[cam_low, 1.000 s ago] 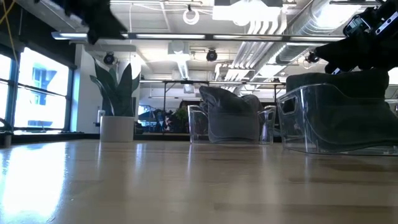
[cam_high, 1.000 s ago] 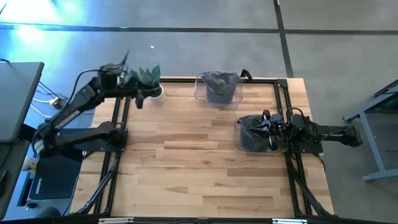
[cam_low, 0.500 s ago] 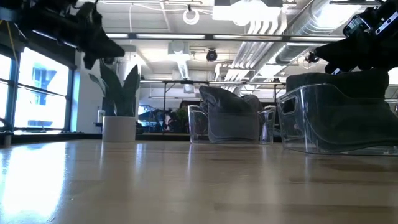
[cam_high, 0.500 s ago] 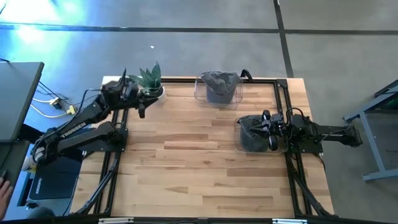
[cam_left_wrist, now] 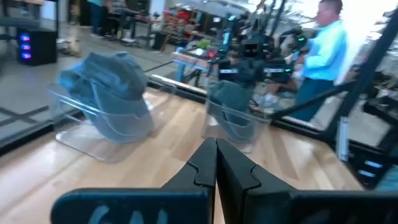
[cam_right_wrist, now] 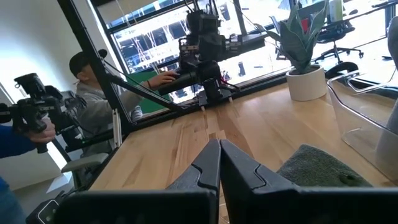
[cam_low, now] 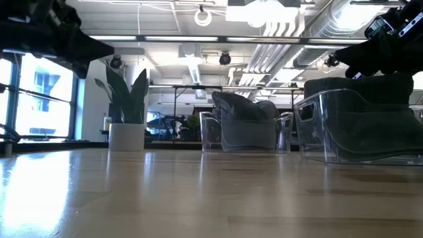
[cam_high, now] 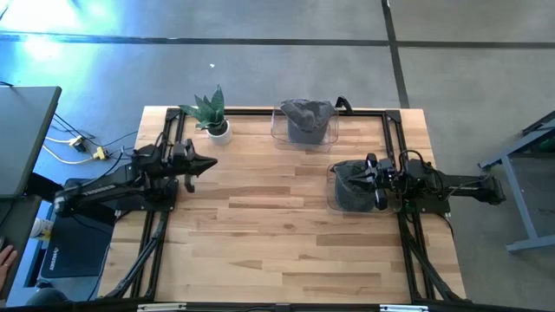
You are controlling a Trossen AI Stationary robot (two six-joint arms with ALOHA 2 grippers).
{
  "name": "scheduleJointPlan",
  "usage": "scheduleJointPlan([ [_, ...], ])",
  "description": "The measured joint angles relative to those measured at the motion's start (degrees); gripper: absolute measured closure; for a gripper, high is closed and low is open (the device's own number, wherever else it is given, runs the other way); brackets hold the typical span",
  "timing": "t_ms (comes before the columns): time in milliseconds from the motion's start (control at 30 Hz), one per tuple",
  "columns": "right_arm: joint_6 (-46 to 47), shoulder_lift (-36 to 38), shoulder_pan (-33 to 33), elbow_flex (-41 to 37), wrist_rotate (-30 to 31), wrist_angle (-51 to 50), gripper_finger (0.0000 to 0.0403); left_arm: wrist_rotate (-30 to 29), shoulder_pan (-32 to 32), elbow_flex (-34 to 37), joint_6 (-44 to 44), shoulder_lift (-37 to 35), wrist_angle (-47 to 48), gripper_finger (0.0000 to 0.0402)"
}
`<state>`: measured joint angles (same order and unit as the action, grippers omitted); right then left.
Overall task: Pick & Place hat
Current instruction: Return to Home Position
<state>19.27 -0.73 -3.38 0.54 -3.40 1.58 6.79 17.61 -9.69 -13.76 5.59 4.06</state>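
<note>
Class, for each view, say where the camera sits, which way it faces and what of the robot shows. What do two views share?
High view: overhead, looking down on the table; left arm, right arm show.
Low view: tabletop height, facing the plant, far bin and near bin; arms overhead.
Left wrist view: past the shut left gripper toward both bins.
Right wrist view: past the shut right gripper toward the plant.
Shared: plant, in low and right wrist views.
</note>
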Motion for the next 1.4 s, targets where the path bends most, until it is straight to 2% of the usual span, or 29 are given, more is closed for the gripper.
scheduleJointPlan([
  [67,-0.1,0.0,0.0,0.0,0.0,0.0,0.0401,1.7,0.1,2.2,-0.2,-5.2,1.5,0.0401],
  [267,-0.2,-0.3,0.0,0.0,0.1,0.1,0.0398,4.3,0.0,4.6,1.1,-4.1,-0.2,0.0401],
  [500,-0.3,-0.7,0.0,0.0,0.1,0.2,0.0395,0.3,0.0,7.5,-4.2,-5.2,-3.1,0.0401],
  [733,-0.3,-0.8,0.0,0.0,0.1,0.2,0.0400,-1.1,-0.9,8.5,-4.4,-5.2,-4.7,0.0401],
  [967,-0.3,-0.8,0.0,0.0,0.1,0.3,0.0394,-3.1,-8.1,8.8,2.0,-5.2,-5.1,0.0401],
  [1133,-0.3,-0.8,0.0,0.0,0.0,0.3,0.0399,-7.1,-13.5,8.9,6.5,-5.2,-4.6,0.0401],
  [1267,-0.3,-0.8,0.0,0.0,0.0,0.3,0.0401,-6.5,-15.4,8.9,12.7,-5.2,-4.7,0.0401],
  [1400,-0.3,-0.8,0.0,0.0,0.0,0.3,0.0398,-6.3,-15.4,9.0,12.4,-5.2,-4.7,0.0401],
])
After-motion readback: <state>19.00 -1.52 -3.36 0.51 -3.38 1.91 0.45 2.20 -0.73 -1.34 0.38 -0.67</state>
